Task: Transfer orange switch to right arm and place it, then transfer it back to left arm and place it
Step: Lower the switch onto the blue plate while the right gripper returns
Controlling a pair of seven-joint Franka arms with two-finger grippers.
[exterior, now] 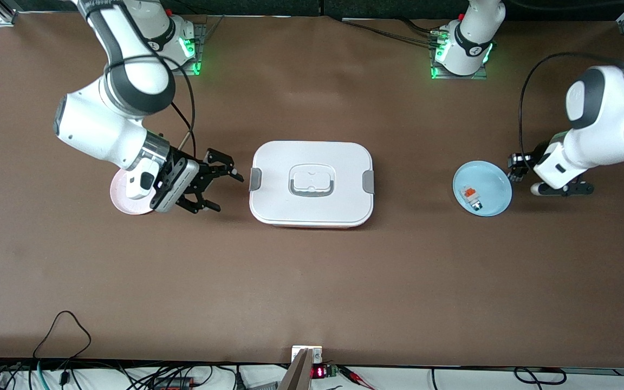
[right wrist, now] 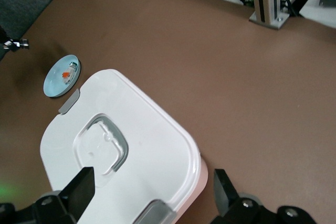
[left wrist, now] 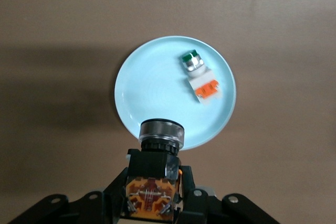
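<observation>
Your left gripper (left wrist: 152, 203) had its jaws clamped on the orange switch (left wrist: 155, 169) at the right edge of the front frame, just beside the blue plate (exterior: 482, 188). That plate held a white-and-orange component (exterior: 472, 197). Your right gripper (exterior: 212, 184) stood with jaws spread and empty at left of centre, between the pink plate (exterior: 122, 197) and the box (exterior: 311, 182) at mid-frame.

White box (exterior: 312, 184) sits mid-table; right claw (exterior: 215, 181) open beside it; left claw (exterior: 519, 165) at blue plate (exterior: 482, 188)
</observation>
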